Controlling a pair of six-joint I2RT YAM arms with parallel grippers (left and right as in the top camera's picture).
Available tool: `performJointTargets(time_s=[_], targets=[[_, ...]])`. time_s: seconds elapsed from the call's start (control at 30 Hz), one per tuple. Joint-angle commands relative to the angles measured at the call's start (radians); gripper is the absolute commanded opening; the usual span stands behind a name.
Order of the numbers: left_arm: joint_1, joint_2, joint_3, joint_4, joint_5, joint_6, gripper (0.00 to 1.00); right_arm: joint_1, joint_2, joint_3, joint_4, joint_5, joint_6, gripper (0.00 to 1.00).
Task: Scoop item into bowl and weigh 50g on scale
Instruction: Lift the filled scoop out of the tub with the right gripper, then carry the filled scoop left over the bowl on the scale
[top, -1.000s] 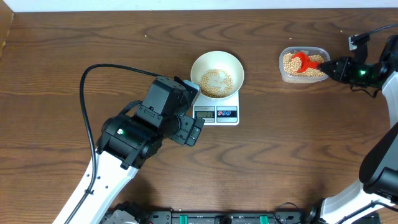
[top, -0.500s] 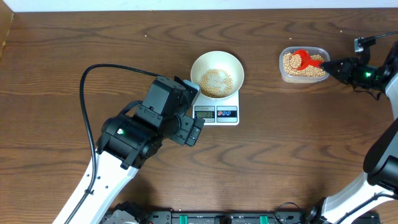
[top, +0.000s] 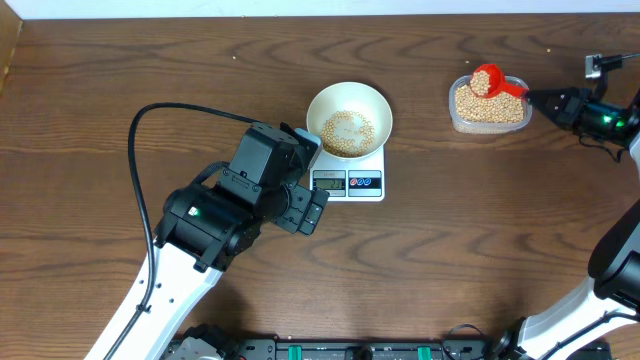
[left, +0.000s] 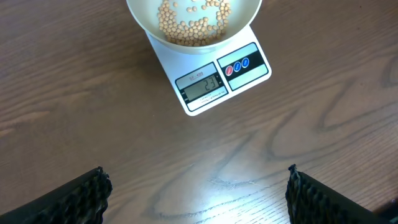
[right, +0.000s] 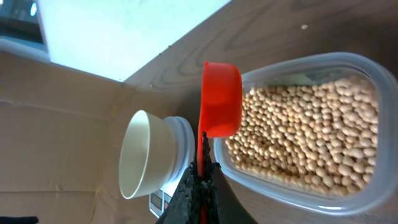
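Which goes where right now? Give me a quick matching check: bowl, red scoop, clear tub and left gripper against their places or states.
Things:
1. bowl
2. red scoop
3. clear tub
4. left gripper

Places or states:
a. gripped by the right gripper, above the tub
b. open, over bare table in front of the scale display
c. sitting on the scale, some beans inside
d. on the table at far right, holding many beans

Pairs: 1-c, 2-a, 3-d, 4-b
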Motion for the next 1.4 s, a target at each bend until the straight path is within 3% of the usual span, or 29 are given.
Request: performJointTargets(time_s=[0.0, 0.43, 0.7, 1.13, 1.37], targets=[[0.006, 0.005, 0.026, -0.002, 0.002, 0.007, 0.92, -0.003, 0.001, -0.005, 0.006, -0.055, 0.016, 0.01], [0.006, 0.006, 0.026, -0.003, 0.002, 0.007, 0.92, -0.002, 0.001, -0.005, 0.018, -0.126, 0.027, 0.01], [0.006, 0.006, 0.026, -0.003, 0.001, 0.007, 0.92, 0.1, -0.002, -0.003, 0.052, -0.134, 0.045, 0.01], [0.006, 0.005, 0.026, -0.002, 0.001, 0.007, 0.92, 0.356, -0.002, -0.003, 0.59, -0.188, 0.433, 0.01], [0.006, 0.005, 0.026, -0.002, 0.002, 0.007, 0.92, 0.455, -0.002, -0.003, 0.649, -0.193, 0.434, 0.01]])
